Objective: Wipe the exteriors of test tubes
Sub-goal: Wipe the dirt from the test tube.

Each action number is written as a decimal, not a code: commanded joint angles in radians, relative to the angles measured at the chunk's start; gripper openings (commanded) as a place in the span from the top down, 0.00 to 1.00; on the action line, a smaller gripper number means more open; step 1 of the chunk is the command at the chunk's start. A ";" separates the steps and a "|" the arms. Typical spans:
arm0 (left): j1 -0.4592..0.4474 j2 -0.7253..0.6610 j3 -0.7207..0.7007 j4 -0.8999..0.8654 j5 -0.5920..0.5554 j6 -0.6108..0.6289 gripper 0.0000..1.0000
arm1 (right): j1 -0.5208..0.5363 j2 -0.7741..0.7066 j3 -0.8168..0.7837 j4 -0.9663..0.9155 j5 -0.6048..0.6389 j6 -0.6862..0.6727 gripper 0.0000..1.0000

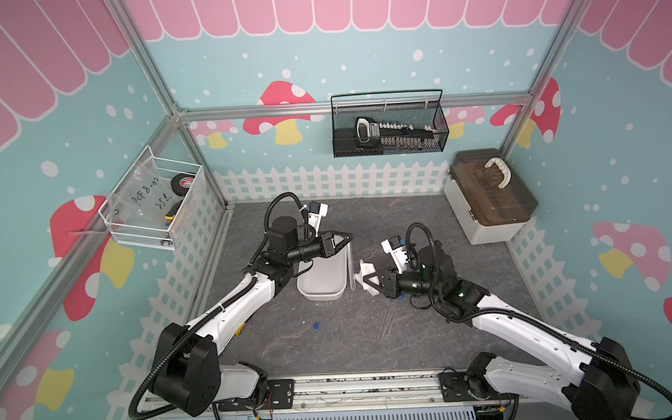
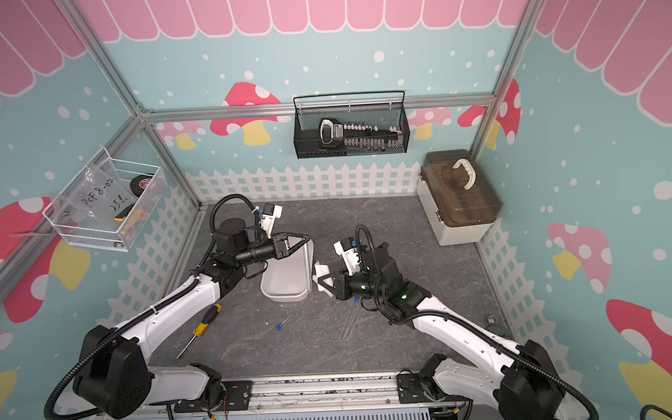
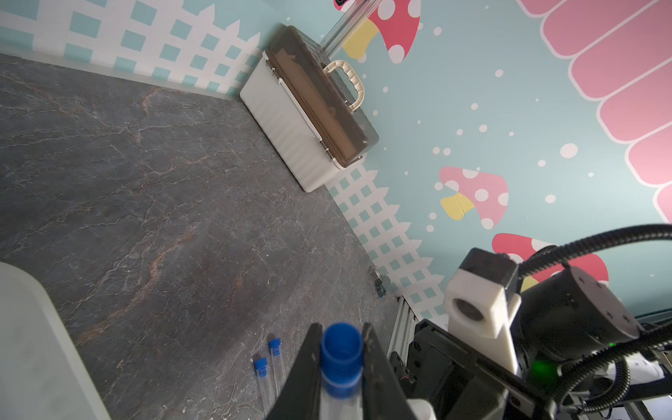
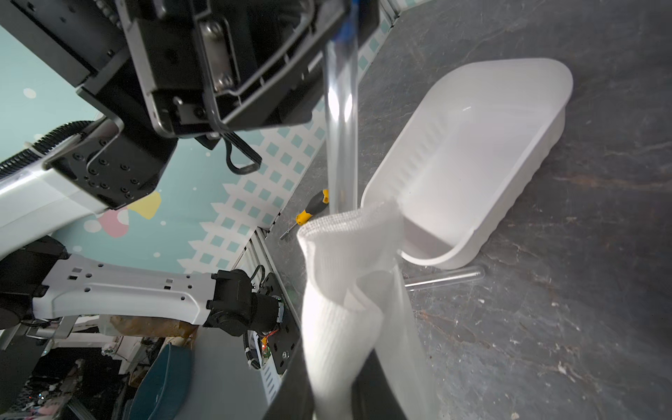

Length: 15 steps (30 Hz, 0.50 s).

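Both arms reach inward: left gripper [image 1: 349, 238] points right, right gripper [image 1: 364, 283] points left, slightly nearer, both jaws slightly open.

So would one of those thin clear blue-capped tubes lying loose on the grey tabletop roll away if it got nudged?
Probably: the loose clear tubes are round and lie flat on the smooth grey tabletop. Their wider blue caps might make them curve rather than run straight. They look thin and light, so a slight touch could likely shift them.
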 commanded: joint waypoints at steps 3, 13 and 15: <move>0.000 -0.009 -0.004 -0.016 -0.008 0.015 0.82 | -0.004 0.078 0.109 0.000 -0.014 -0.063 0.86; 0.047 0.037 0.058 -0.179 -0.051 0.108 0.82 | -0.034 -0.015 -0.003 -0.043 0.076 -0.021 0.86; 0.068 0.049 0.075 -0.215 -0.061 0.135 0.82 | -0.045 -0.055 -0.037 -0.061 0.095 -0.013 0.86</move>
